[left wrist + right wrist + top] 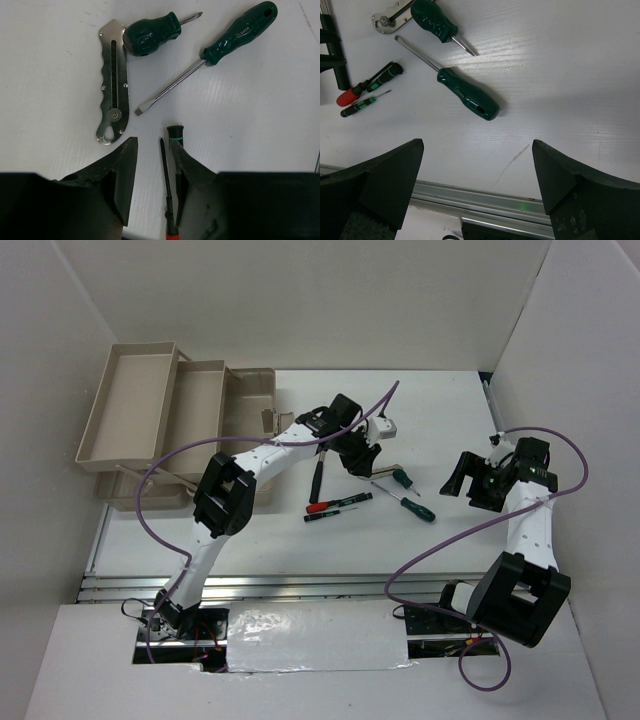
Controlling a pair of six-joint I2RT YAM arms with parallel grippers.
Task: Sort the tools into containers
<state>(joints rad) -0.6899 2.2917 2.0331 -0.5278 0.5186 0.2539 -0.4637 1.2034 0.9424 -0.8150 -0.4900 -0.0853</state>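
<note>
Your left gripper (153,141) half-closed in the air by the silver metal tool, near the long green screwdriver (235,36), your right gripper (477,142) jaws wide apart, empty, right of that screwdriver, beige toolbox (135,405) well left of it.

A robotics lab test cell: flat white counter (440,410) walled by plain white panels (300,300), aluminium rails (300,588) along its edge.

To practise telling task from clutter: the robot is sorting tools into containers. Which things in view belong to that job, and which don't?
Job: toolbox, long green screwdriver, stubby green screwdriver, silver metal tool, red-handled screwdriver.
Lying about: purple cables, metal rail.
</note>
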